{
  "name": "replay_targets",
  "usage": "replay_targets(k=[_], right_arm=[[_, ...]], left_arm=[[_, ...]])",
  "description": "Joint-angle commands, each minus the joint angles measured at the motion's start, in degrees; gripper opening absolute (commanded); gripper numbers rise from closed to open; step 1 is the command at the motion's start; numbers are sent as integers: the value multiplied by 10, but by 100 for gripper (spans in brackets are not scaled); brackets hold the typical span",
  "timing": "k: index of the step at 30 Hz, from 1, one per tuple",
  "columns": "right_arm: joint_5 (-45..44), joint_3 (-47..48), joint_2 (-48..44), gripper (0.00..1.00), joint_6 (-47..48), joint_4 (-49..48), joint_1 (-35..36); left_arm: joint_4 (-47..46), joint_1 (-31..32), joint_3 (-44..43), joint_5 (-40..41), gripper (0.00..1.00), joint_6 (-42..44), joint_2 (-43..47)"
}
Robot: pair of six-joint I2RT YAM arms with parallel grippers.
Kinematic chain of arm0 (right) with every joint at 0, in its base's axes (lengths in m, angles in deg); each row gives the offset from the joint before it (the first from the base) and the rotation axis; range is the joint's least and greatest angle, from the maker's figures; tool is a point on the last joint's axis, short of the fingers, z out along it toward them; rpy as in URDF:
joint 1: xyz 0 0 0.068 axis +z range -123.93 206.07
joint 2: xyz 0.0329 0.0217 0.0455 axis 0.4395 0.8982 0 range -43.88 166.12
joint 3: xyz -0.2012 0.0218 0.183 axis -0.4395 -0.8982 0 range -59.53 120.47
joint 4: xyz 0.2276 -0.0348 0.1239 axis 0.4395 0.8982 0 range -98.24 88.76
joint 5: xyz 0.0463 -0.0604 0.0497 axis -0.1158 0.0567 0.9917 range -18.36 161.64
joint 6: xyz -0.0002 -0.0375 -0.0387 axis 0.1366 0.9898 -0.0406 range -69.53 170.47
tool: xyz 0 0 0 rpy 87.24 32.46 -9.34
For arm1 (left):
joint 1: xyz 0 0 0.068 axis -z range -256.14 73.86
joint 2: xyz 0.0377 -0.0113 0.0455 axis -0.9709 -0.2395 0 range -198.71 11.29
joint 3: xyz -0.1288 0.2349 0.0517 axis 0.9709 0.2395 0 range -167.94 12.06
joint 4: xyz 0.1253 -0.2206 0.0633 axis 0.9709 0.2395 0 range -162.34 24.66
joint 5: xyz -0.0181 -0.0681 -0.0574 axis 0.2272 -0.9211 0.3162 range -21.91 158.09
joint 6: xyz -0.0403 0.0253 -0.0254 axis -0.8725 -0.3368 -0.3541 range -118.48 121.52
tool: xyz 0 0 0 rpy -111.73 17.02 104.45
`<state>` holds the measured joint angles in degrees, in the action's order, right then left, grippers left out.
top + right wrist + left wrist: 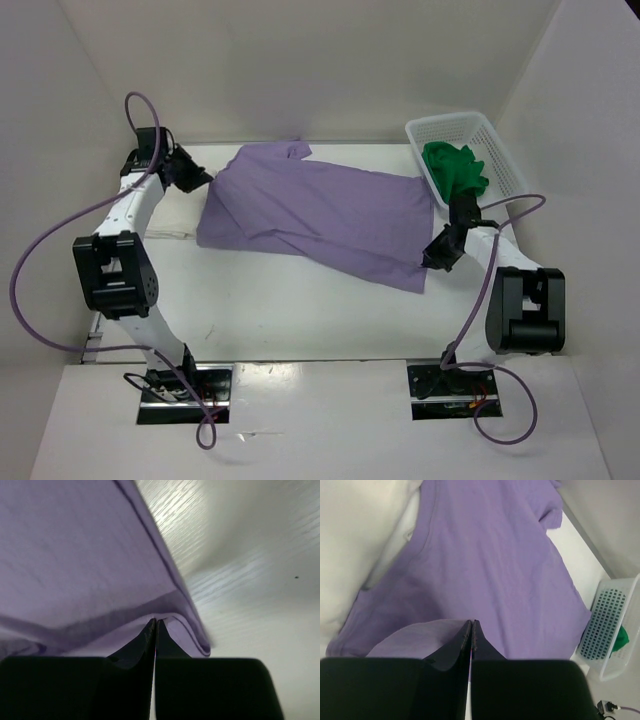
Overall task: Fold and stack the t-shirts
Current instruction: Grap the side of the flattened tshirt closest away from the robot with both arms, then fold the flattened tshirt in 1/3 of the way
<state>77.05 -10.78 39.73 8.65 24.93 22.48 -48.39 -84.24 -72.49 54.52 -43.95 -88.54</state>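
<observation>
Worktop [300, 320], white and boxed in by pale walls, seen from above with two robot arms mounted at its near edge. A lavender t-shirt [320, 215] lies spread across the middle. Its long axis runs left to right, slanting a little from the far left toward the near right. One layer overlaps another along a diagonal crease, so it is not yet neatly folded.

The left fingers [197, 180] are pressed together at the shirt's far-left edge. The left wrist view shows them pinching a raised flap of purple cloth, with the rest of the shirt stretching away beyond the tips. The right fingers [434, 260] are pressed together at the near-right corner. The right wrist view shows them pinching the hem, which hangs lifted off the worktop there.

The shirt therefore lies between the two pairs: to the right of the left fingers, and to the left of and beyond the right fingers. Neither arm is nearer, since each holds one end of the long axis. A fold would probably mean both hands laying the held long edge down together, then letting go.

A white lattice basket [500, 150] sits in the far-right corner, holding a crumpled green t-shirt [455, 172]. A white cloth [355, 540], probably the third shirt, touches the lavender shirt's left side; whether it lies beside or under it is unclear.
</observation>
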Motion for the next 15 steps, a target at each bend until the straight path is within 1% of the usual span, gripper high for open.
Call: replay_targets(k=[1,6,13,15], right_arm=[[-53,32,12,0,13,-41,-9],[-80,42,29,0,8,-48,-14],[-91,53,40,0,8,-68,-14],[-91,53,46,0,8,-74,-14]], left_arm=[[-36,6,-46,0,0,-9,-34],[-31,19,-99,6,0,3,-95],[-24,42,-189,11,0,20,-194],[-19,48,-215,11,0,26,-211]])
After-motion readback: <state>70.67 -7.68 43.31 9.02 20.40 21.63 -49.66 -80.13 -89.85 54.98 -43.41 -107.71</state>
